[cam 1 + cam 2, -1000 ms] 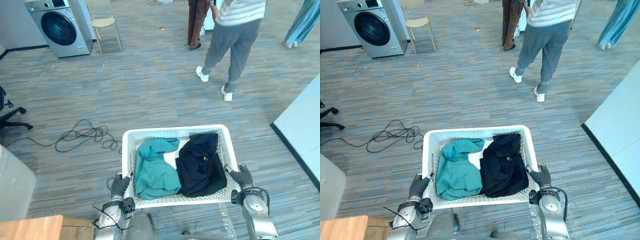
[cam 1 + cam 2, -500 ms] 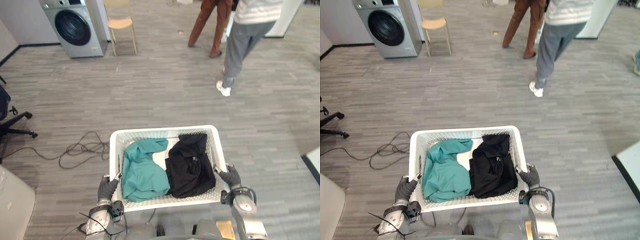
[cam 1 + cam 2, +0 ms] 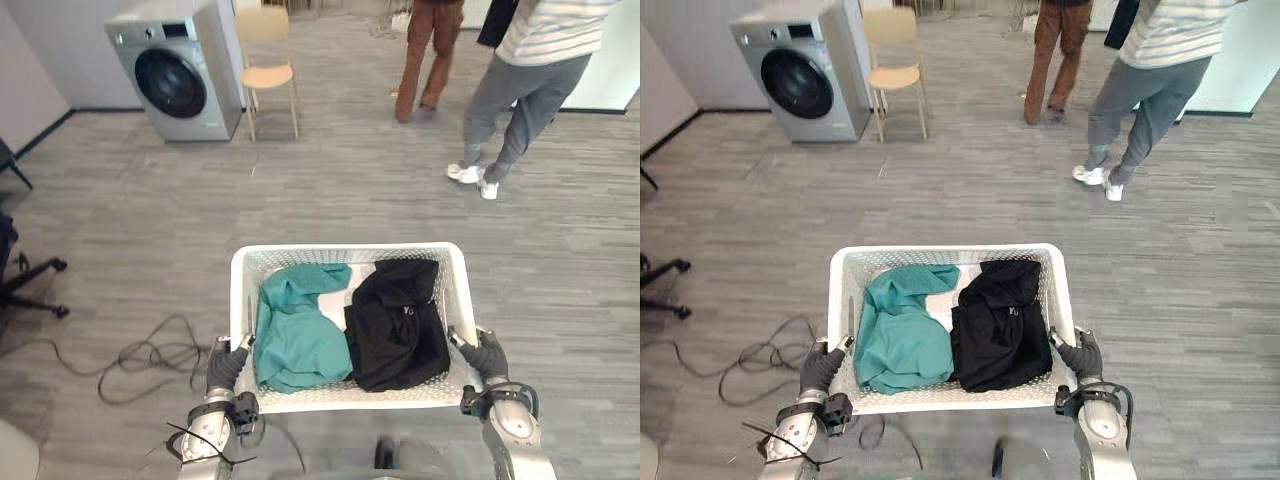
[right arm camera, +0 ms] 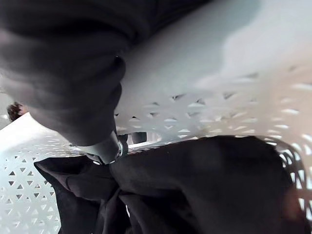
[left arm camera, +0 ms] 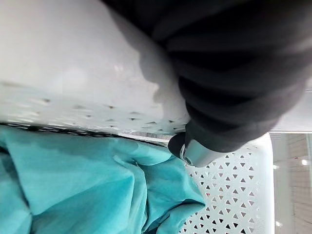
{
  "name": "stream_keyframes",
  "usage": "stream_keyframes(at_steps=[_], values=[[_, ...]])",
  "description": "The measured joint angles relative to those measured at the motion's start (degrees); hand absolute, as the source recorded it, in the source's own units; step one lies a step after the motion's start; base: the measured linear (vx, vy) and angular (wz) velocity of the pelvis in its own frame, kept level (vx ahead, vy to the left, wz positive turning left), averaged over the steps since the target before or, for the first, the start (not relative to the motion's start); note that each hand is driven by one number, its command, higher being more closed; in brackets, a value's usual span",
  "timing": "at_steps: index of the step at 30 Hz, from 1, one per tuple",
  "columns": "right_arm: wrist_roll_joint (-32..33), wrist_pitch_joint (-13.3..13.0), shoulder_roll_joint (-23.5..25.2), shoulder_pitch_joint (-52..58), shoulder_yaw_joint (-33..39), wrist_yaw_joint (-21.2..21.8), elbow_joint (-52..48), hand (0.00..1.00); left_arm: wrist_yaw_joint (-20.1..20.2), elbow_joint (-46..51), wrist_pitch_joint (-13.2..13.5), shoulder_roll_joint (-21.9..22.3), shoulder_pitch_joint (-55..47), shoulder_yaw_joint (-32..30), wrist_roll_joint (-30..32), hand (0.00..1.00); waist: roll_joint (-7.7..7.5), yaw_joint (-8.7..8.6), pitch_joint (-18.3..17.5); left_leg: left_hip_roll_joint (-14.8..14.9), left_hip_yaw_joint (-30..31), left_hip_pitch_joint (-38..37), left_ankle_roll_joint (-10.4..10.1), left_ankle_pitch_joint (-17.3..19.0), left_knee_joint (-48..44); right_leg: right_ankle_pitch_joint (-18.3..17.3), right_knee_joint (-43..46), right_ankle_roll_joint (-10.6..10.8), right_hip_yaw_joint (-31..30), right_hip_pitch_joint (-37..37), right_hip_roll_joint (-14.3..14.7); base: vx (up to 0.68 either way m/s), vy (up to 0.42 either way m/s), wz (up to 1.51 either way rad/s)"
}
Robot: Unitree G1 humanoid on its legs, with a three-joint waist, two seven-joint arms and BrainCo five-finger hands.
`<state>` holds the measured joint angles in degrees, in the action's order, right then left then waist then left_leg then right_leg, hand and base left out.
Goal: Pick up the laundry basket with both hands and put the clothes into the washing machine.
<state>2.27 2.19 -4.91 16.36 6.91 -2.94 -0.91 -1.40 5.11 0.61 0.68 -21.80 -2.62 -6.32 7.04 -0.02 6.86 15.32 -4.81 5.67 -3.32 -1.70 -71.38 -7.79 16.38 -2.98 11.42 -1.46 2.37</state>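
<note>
I hold a white perforated laundry basket (image 3: 345, 251) off the floor in front of me. My left hand (image 3: 226, 367) is curled on its left rim and my right hand (image 3: 486, 357) on its right rim. Inside lie a teal garment (image 3: 295, 332), a black garment (image 3: 400, 327) and a bit of white cloth (image 3: 347, 300). The left wrist view has the left hand's thumb (image 5: 195, 151) hooked over the rim above the teal garment (image 5: 73, 180). My right hand's thumb (image 4: 105, 149) sits inside the basket wall by the black garment (image 4: 195, 185). The grey washing machine (image 3: 181, 80) stands far ahead on the left, door closed.
A beige chair (image 3: 268, 62) stands right of the washing machine. Two people (image 3: 530, 85) (image 3: 426, 50) stand at the far right on the grey plank floor. An office chair base (image 3: 28, 290) sits at the left edge.
The camera has moved: the washing machine and chair now sit nearer the middle of the view. The person in grey trousers has stepped along. Both hands keep their hold on the basket.
</note>
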Motion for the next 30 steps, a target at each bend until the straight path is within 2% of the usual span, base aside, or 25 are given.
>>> stream_keyframes(at_steps=[1, 3, 4, 5, 6, 7, 8, 9, 10, 11, 12, 13, 14, 15, 16, 17, 18, 20, 22, 24, 25, 26, 27, 29, 30], values=[[0.08, 0.00, 0.08, 0.06, -0.01, -0.17, 0.00, 1.00, 0.08, 0.01, 0.04, -0.19, 0.01, 0.01, -0.13, 1.00, -0.47, 0.88, 0.25, -0.10, -1.13, 4.66, 1.50, 3.89, -3.20, -0.34, -3.15, 0.13, -1.62, 4.05, -0.26, 0.58, -0.059, -0.48], [0.62, 0.00, 0.11, 0.02, -0.45, -0.39, -0.36, 1.00, 0.11, 0.00, 0.59, -0.55, 0.02, -0.21, -0.31, 1.00, -1.31, 2.12, 0.52, 0.31, -5.18, 10.20, 3.04, 8.91, 1.94, -2.04, -6.81, 0.91, -4.12, 8.87, -1.56, 0.56, 0.010, -0.49], [0.60, 0.02, 0.10, -0.03, -0.55, -0.63, -0.43, 1.00, 0.10, -0.02, 0.70, -0.51, -0.02, -0.26, -0.32, 1.00, -1.60, 2.58, 0.59, 0.50, -6.98, 12.33, 3.31, 10.41, 7.76, -2.90, -7.78, 1.50, -5.08, 10.60, -2.27, 0.63, 0.112, -0.51], [0.50, 0.03, 0.02, -0.05, -0.74, -0.88, -0.44, 1.00, 0.09, -0.02, 0.81, -0.45, -0.11, -0.33, -0.32, 1.00, -2.22, 3.43, 0.58, 0.01, -9.95, 13.23, 3.32, 10.82, 25.26, -4.96, -8.25, 3.07, -5.80, 12.59, -4.16, 0.50, 0.137, -0.34], [0.50, 0.02, 0.02, -0.05, -0.74, -0.93, -0.44, 1.00, 0.09, -0.02, 0.81, -0.41, -0.11, -0.34, -0.32, 1.00, -2.33, 3.55, 0.59, -0.25, -10.34, 13.06, 3.19, 10.71, 29.39, -5.55, -8.29, 3.46, -5.93, 13.06, -4.54, 0.64, 0.259, -0.31], [0.45, -0.07, -0.09, -0.08, -0.73, -1.05, -0.43, 1.00, 0.09, 0.01, 0.95, -0.05, -0.32, -0.36, -0.30, 1.00, -2.49, 3.87, 0.57, -1.34, -10.10, 12.54, -0.17, 7.73, 48.65, -8.18, -8.45, 5.25, -6.48, 15.42, -6.02, 0.56, 0.255, -0.17], [0.45, -0.09, 0.08, -0.04, -0.81, -1.00, -0.16, 1.00, 0.06, -0.05, 0.96, -0.02, -0.43, -0.39, -0.29, 1.00, -3.10, 4.03, 0.41, -1.63, -10.21, 12.48, -1.01, 4.10, 50.23, -9.34, -8.34, 5.99, -6.70, 16.09, -6.96, 0.72, 0.349, -0.29], [0.43, -0.09, 0.33, -0.27, -1.58, -0.73, 0.85, 1.00, -0.05, -0.14, 0.91, -0.43, -1.06, -0.53, -0.28, 1.00, -5.42, 4.04, -0.35, -4.19, -11.47, 12.22, 1.13, 0.73, 49.17, -10.67, -8.27, 6.80, -7.80, 17.27, -9.63, 0.51, 0.240, -0.17], [0.44, -0.09, 0.43, -0.65, -1.73, -0.71, 1.52, 1.00, -0.08, -0.24, 0.81, -0.64, -0.85, -0.74, -0.27, 1.00, -6.34, 3.62, -0.61, -5.20, -11.81, 12.50, 3.30, 2.53, 46.98, -10.38, -8.25, 7.07, -8.28, 17.96, -10.78, 0.68, 0.324, -0.14], [0.32, 0.02, -0.02, -1.49, -1.77, -0.57, 3.17, 1.00, -0.09, -0.28, -0.05, -0.42, -0.97, -0.68, -0.27, 1.00, -7.09, 3.18, -0.51, -4.26, -12.46, 13.80, 5.76, 6.85, 38.84, -7.69, -5.86, 7.46, -11.20, 18.31, -12.13, 0.55, 0.289, -0.10], [0.12, 0.02, 0.16, -2.03, -1.82, -0.38, 4.17, 1.00, -0.10, -0.38, -0.22, -0.50, -1.20, -0.86, -0.27, 1.00, -7.74, 3.65, -0.29, -3.94, -12.42, 13.92, 5.93, 7.75, 35.35, -6.62, -3.72, 7.19, -12.89, 18.40, -12.56, 0.76, 0.489, -0.22], [-0.18, -0.08, 0.67, -2.80, -1.56, 0.24, 6.03, 1.00, -0.13, -0.70, -0.22, -0.93, -1.68, -1.05, -0.30, 1.00, -9.00, 3.95, -0.13, -5.34, -11.85, 15.12, 4.61, 9.51, 31.20, -4.33, 2.70, 8.24, -15.04, 17.87, -13.04, 0.48, 0.343, -0.16], [-0.18, -0.16, 0.53, -2.62, -1.23, 0.50, 6.62, 1.00, -0.11, -0.83, -0.23, -1.01, -1.82, -0.82, -0.29, 1.00, -9.51, 3.82, -0.62, -7.54, -10.92, 12.51, 4.25, 9.11, 37.18, -3.17, 7.74, 10.34, -15.29, 16.67, -13.70, 0.64, 0.462, 0.00], [-0.14, -0.86, 1.25, -2.59, -0.79, 0.61, 9.16, 1.00, -0.20, -1.56, -0.19, -1.85, -1.31, -0.12, -0.27, 1.00, -11.80, 3.45, 0.25, -10.52, -12.02, 7.40, 6.77, 11.25, 41.67, 0.57, 22.00, 14.87, -17.78, 12.32, -15.73, 0.49, 0.261, 0.31], [-0.17, -0.85, 2.44, -2.39, -0.72, 0.67, 10.32, 1.00, -0.55, -3.28, -0.35, -3.17, -0.66, -0.28, -0.19, 1.00, -13.42, 2.40, -0.06, -13.08, -11.83, 3.92, 7.79, 13.43, 43.42, 5.23, 37.10, 17.35, -19.63, 5.90, -15.64, 0.59, 0.286, 0.36], [-0.18, -0.83, 2.43, -2.13, -1.10, 0.73, 10.40, 1.00, -0.84, -3.62, -0.46, -3.52, -0.72, -0.26, -0.19, 1.00, -13.45, 1.99, -0.10, -13.56, -11.55, 2.22, 8.03, 14.22, 43.88, 5.66, 43.10, 16.44, -19.58, 3.05, -15.15, 0.60, 0.172, 0.37], [-0.12, -0.97, 2.52, -1.36, -1.23, 0.76, 10.39, 1.00, -1.09, -3.68, -0.79, -3.76, -0.91, -0.02, -0.16, 1.00, -12.63, 1.72, 0.37, -14.27, -11.04, -2.76, 8.01, 15.16, 46.89, 4.12, 50.73, 13.49, -17.08, -3.16, -13.86, 0.51, 0.150, 0.23], [-0.08, -1.36, 2.34, -0.90, -1.10, 0.76, 10.36, 1.00, -1.06, -3.68, -0.77, -3.79, -1.11, 0.47, 0.01, 1.00, -10.85, 0.88, 0.69, -14.39, -10.56, -7.46, 7.77, 15.01, 51.40, -0.01, 49.15, 9.96, -11.92, -8.22, -14.10, 0.45, 0.122, 0.13], [0.04, -1.36, 2.42, 0.52, -0.56, 0.75, 8.78, 1.00, -1.00, -3.67, -0.76, -3.85, -0.88, 1.14, 0.01, 1.00, -8.64, 0.50, 0.78, -14.29, -9.82, -12.46, 6.76, 15.10, 55.61, -3.65, 33.25, 8.90, -5.53, -11.61, -14.42, 0.44, 0.079, 0.18], [0.25, -1.40, 2.68, 2.00, -0.10, 0.75, 7.20, 1.00, -0.89, -3.67, -0.74, -3.99, -0.75, 1.65, 0.01, 1.00, -8.69, 0.42, 0.64, -14.42, -8.89, -14.38, 5.16, 16.08, 55.93, -3.12, 20.63, 8.48, -5.28, -11.58, -13.01, 0.46, -0.029, 0.34], [0.42, -1.40, 2.75, 3.14, -0.04, 0.71, 6.22, 1.00, -0.76, -3.67, -0.75, -4.13, -0.85, 1.95, 0.01, 1.00, -9.10, 0.52, 0.40, -14.54, -7.78, -14.90, 3.48, 17.20, 54.96, -0.06, 10.91, 6.89, -7.36, -10.41, -10.78, 0.55, -0.108, 0.68], [0.51, -1.43, 3.28, 5.12, -0.09, 0.56, 4.61, 1.00, -0.58, -4.12, -0.74, -4.15, -1.00, 2.27, 0.01, 1.00, -11.31, 0.40, -0.90, -15.94, -5.59, -16.25, 2.04, 18.33, 54.33, 5.88, 6.27, 6.42, -7.38, -9.30, -11.09, 0.45, -0.119, 0.51], [0.51, -1.42, 2.54, 5.42, 0.05, 0.51, 4.55, 1.00, -0.62, -4.59, -0.77, -3.34, -1.05, 2.52, 0.02, 1.00, -10.32, 0.89, -1.40, -15.56, -5.22, -16.77, 1.62, 18.62, 54.50, 4.98, 5.87, 6.58, -6.95, -8.44, -10.76, 0.46, -0.109, 0.29], [0.77, -1.26, 0.33, 5.41, 0.11, 0.49, 3.22, 1.00, -0.41, -4.68, -0.62, -1.59, -1.13, 2.87, 0.01, 1.00, -6.95, 0.95, -2.68, -12.89, -4.89, -17.24, 0.79, 18.24, 54.39, 5.06, 0.64, 6.23, -5.02, -5.04, -9.03, 0.42, -0.101, 0.07], [1.18, -1.26, -0.01, 5.54, 0.27, 0.46, 2.96, 1.00, -0.27, -4.69, -0.57, -1.07, -1.04, 2.80, 0.02, 1.00, -6.38, 0.78, -2.97, -12.57, -4.89, -17.11, 0.17, 17.89, 53.76, 5.42, -1.06, 5.84, -4.68, -3.97, -8.85, 0.35, -0.091, 0.21]])
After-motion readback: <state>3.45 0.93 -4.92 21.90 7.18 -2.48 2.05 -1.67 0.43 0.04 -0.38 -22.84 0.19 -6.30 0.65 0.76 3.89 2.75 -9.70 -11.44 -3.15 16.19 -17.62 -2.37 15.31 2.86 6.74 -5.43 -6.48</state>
